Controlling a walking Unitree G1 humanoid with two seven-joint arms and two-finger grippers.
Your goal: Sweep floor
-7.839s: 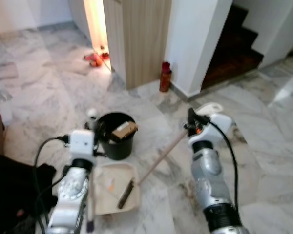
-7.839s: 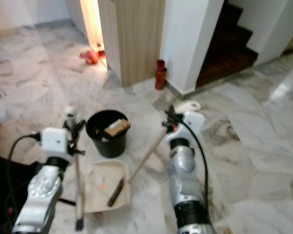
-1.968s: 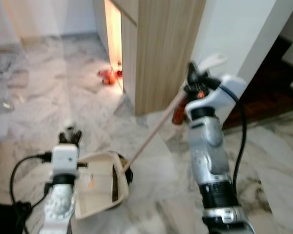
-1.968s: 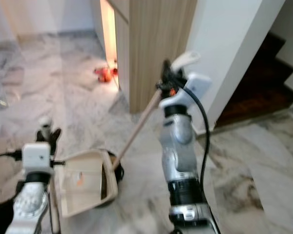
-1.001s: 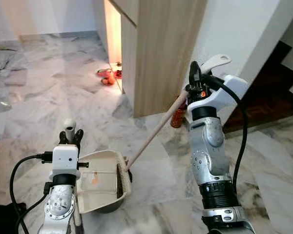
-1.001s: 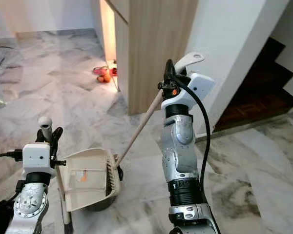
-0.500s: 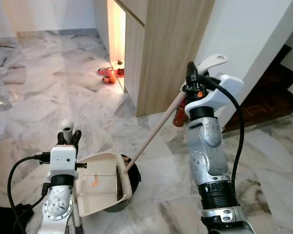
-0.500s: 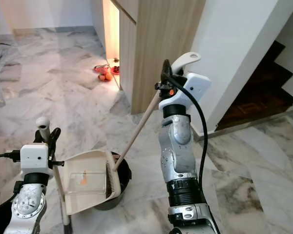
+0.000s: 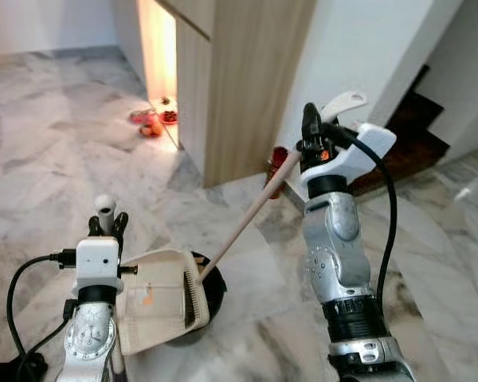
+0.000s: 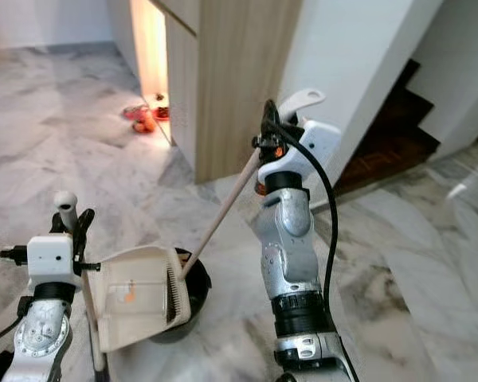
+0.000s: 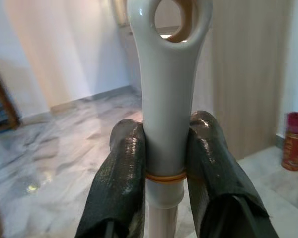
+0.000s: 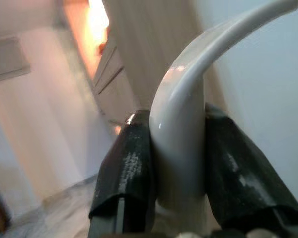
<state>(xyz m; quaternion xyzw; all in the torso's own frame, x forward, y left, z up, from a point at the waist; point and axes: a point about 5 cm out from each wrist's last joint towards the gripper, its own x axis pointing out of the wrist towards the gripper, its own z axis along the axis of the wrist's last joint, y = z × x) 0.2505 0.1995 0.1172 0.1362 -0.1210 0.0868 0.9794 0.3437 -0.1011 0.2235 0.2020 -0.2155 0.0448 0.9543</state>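
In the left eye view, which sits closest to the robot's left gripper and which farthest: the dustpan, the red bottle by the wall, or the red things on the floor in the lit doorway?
From the left gripper:
1. Dustpan, just to its right, tipped over the black bucket.
2. Red bottle, farther ahead and right, at the foot of the wooden panel.
3. Red things, farthest, ahead in the lit doorway.

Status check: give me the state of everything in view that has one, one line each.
Left gripper: shut on the broom handle.
Right gripper: shut on the dustpan handle.
Dustpan: lifted and tipped over the bin, a little orange debris inside.
Bin: upright on the floor, partly covered by the dustpan.
Red bottle: upright by the wall.
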